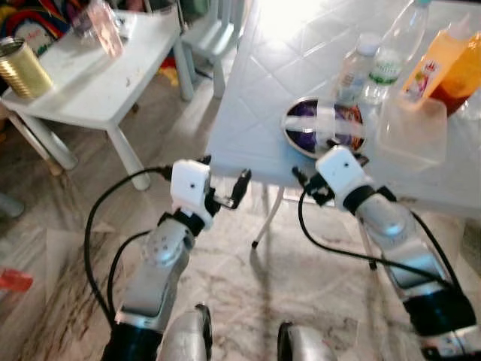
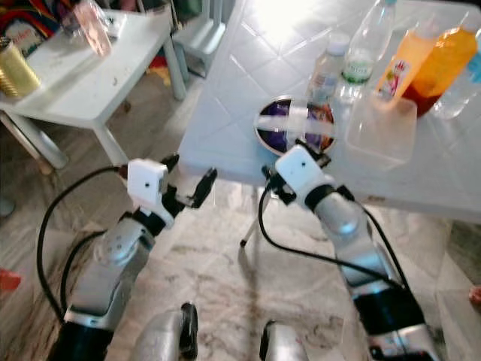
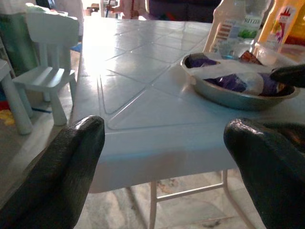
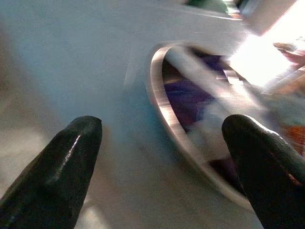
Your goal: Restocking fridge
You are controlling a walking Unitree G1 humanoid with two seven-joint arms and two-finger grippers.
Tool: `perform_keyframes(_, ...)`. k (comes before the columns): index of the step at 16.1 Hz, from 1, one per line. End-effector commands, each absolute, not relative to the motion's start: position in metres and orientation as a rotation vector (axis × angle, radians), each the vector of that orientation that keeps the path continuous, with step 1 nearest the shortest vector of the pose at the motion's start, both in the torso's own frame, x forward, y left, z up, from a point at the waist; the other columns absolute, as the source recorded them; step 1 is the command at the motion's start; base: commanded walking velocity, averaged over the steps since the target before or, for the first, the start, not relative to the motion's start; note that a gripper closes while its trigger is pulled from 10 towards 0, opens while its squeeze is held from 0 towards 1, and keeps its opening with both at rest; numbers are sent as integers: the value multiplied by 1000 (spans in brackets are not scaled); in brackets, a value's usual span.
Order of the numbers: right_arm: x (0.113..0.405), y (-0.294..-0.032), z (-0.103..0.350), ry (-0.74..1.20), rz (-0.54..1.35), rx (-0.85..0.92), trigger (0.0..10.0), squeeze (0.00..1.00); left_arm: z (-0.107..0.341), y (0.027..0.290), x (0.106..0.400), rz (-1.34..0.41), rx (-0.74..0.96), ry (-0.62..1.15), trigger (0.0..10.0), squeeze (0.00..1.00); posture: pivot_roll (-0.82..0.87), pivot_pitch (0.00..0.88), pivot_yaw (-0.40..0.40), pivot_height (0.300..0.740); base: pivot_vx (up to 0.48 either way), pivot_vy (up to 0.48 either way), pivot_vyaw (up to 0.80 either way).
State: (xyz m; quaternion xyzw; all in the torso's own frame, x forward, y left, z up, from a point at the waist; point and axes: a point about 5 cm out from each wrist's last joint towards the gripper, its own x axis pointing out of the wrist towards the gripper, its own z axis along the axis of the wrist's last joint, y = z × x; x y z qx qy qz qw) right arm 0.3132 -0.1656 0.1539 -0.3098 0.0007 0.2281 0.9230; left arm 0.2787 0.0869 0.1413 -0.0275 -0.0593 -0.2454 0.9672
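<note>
I am standing at the big white table [image 1: 248,113], looking down at its near edge. On it, near that edge, a round steel bowl [image 1: 293,139] is sitting with purple-wrapped packets [image 3: 224,80] and something pale lying across them. Just beside the bowl on my right, a clear plastic tub [image 1: 412,129] is resting; I cannot tell what is inside it. Behind them the bottles are standing in a row: a tall clear water bottle [image 1: 394,53], a smaller clear bottle with a white cap [image 1: 355,69], and two orange bottles [image 2: 428,64] of juice or sauce.

I am holding my right gripper [image 4: 162,143] low over the table edge, its fingers spread wide with nothing between them, one fingertip [image 4: 259,157] lying over the bowl's rim. My right wrist view is smeared with blur, yet it is showing the rim and the purple contents close up. I am holding my left gripper [image 3: 164,152] out in front of the table edge, slightly above the tabletop level, fingers also spread apart and empty. Its wrist view is showing the bowl from the side, the tip of my other gripper beside it, and a small white chair [image 3: 50,62] to the left of the table.

Off to my left, a low white side table [image 1: 90,83] is carrying a gold tin can [image 1: 22,69] and a pinkish clear bottle [image 1: 105,28].
</note>
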Motion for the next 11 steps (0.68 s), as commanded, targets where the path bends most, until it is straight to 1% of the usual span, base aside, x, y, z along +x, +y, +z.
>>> perform_keyframes(1,312,-162,149,34,594,-653,10000,0,138,89,276,-488,-43,-103,10000,0,76,148,39,740,0,0,0)
perform_keyframes(3,313,-166,146,55,616,-677,4588,0,139,89,277,-488,-40,-100,10000,0,79,149,40,740,0,0,0)
perform_keyframes(4,315,-171,148,58,620,-699,745,0,139,89,277,-489,-38,-98,10000,0,79,151,42,740,0,0,0)
perform_keyframes(5,318,-175,150,59,614,-712,0,0,139,89,277,-489,-37,-96,10000,0,78,152,43,740,0,0,0)
perform_keyframes(6,321,-181,153,57,606,-730,3725,0,138,89,277,-489,-37,-93,10000,0,78,153,44,740,0,0,0)
perform_keyframes(8,325,-188,157,63,602,-744,3961,0,138,90,277,-490,-36,-87,10000,0,78,154,46,740,0,0,0)
perform_keyframes(9,326,-192,157,62,595,-763,10000,0,138,90,277,-490,-36,-87,10000,0,79,154,47,740,0,0,0)
perform_keyframes(11,328,-193,160,44,582,-743,10000,0,138,90,277,-490,-32,-83,10000,0,82,156,50,740,0,0,0)
